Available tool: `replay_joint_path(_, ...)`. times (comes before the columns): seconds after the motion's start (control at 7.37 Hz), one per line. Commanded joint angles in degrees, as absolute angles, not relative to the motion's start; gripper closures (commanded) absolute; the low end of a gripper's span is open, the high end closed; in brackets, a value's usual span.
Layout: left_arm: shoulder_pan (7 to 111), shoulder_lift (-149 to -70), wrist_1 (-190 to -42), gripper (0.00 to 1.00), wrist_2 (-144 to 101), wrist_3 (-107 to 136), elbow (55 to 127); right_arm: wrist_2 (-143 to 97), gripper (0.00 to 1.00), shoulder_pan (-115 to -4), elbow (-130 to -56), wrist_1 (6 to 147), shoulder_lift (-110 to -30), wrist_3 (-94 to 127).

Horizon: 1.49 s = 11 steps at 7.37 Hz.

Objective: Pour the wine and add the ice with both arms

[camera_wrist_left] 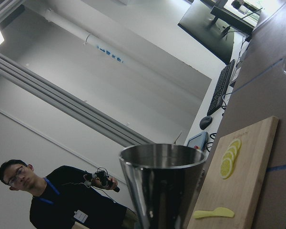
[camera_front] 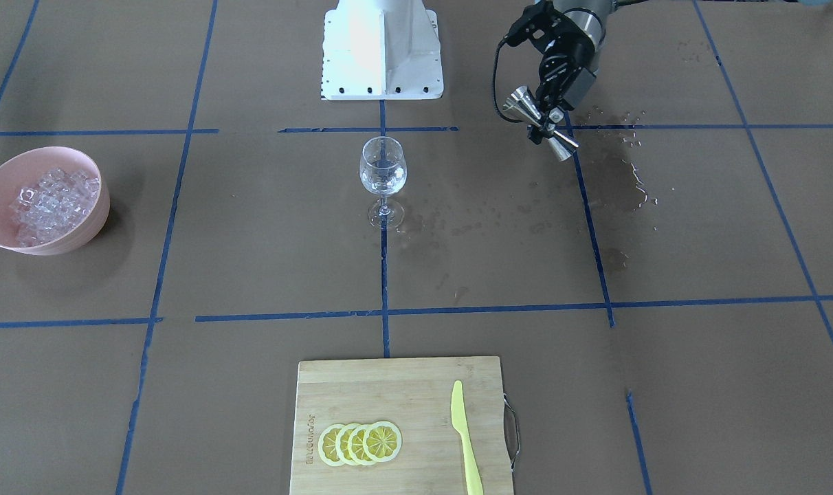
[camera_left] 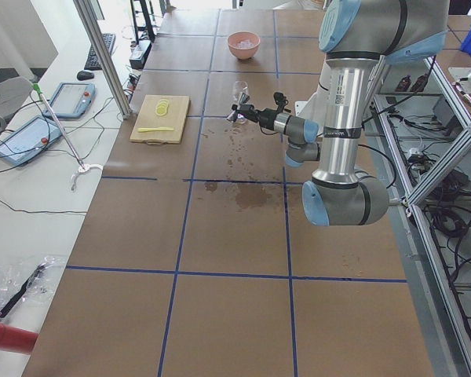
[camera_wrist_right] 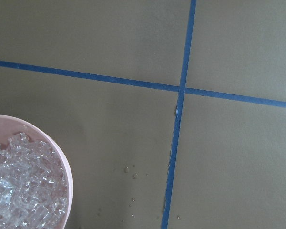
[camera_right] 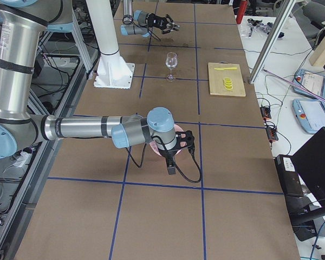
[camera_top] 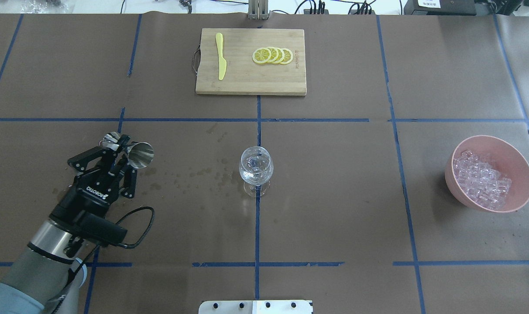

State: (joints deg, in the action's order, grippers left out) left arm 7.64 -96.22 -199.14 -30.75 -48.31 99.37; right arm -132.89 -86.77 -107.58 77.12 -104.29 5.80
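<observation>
Overhead exterior: left gripper (camera_top: 120, 152) clamped on steel jigger (camera_top: 138, 154), tipped sideways, well left of upright wine glass (camera_top: 256, 168) holding little clear wine (camera_front: 383, 183). Ice (camera_top: 480, 183) heaped in pink bowl (camera_top: 509, 152), far right. Right gripper (camera_right: 185, 142) hung near bowl; its fingers were apart.

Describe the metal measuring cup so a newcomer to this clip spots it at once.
Start at the wine glass in the middle of the table. To the robot's left of it, the left gripper holds the jigger on its side. It is the only shiny steel, hourglass-shaped thing.
</observation>
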Motion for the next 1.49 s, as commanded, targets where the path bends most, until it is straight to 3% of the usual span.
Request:
replay_joint_path(0.0,7.65,-85.48,-209.57,1.00,-33.81,-48.34,99.58,-132.89,0.00,-86.84,-107.67,77.08,-104.41,5.80)
replay_joint_path(0.41,7.65,-77.70,-217.60,1.00,-34.10,-46.94,97.83,-132.89,0.00,-86.84,-107.67,77.08,-104.41,5.80)
replay_joint_path(1.36,6.68,-77.70,-218.67,1.00,-37.27,-0.74,87.81,-132.89,0.00,-87.45,-108.02,76.99,-104.85,5.80)
